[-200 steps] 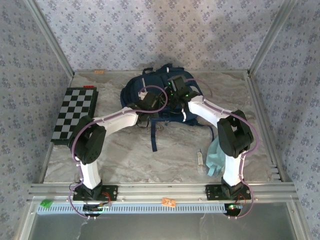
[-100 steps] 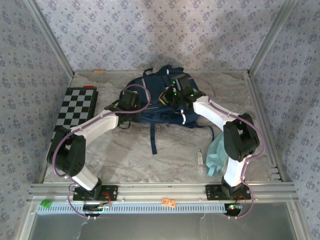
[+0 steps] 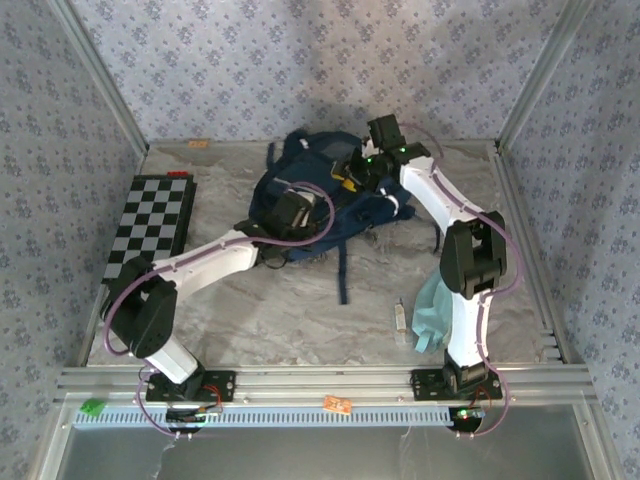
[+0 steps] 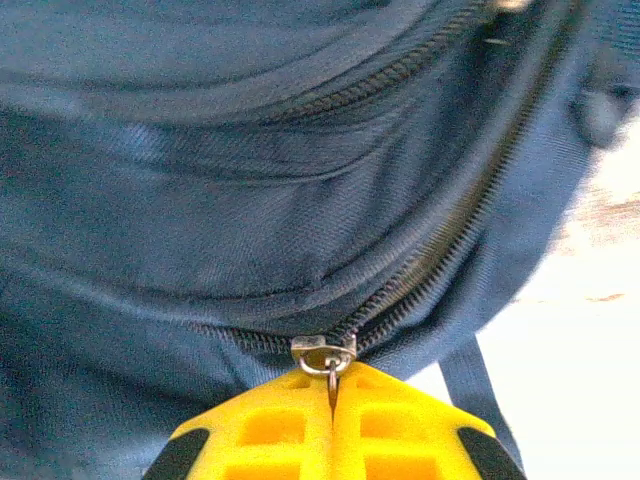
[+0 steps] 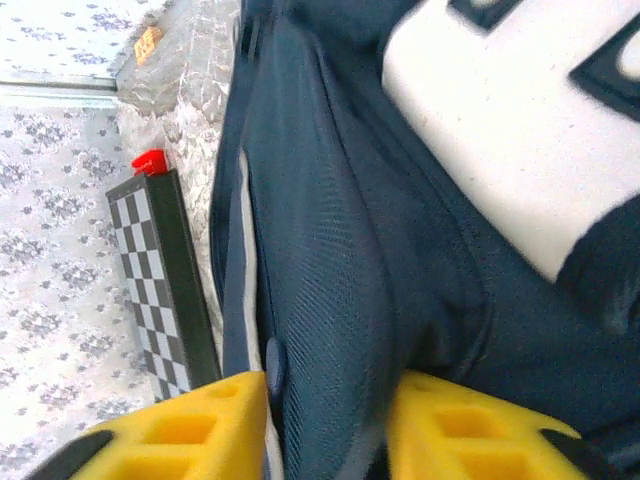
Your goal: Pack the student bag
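The student bag (image 3: 325, 195), a navy backpack, lies at the back middle of the table. My left gripper (image 3: 287, 214) sits at its near left side. In the left wrist view the left gripper (image 4: 333, 388) is shut on the metal zipper pull (image 4: 324, 353), where the zipper's two open rows of teeth meet. My right gripper (image 3: 363, 168) is at the bag's far right top. In the right wrist view the yellow fingers of the right gripper (image 5: 328, 425) stand apart, with a fold of the bag's fabric (image 5: 330, 300) between them. A white patch (image 5: 490, 130) shows on the bag.
A folded chessboard (image 3: 150, 228) lies at the left and also shows as the chessboard (image 5: 160, 290) beside the bag. A teal pouch (image 3: 432, 312) and a small pale tube (image 3: 399, 316) lie near the right arm's base. A bag strap (image 3: 342, 270) trails toward the table's middle.
The bag has shifted back and right, its strap swinging right. My left gripper followed along the bag's near side. My right gripper rose toward the back and its fingers have parted.
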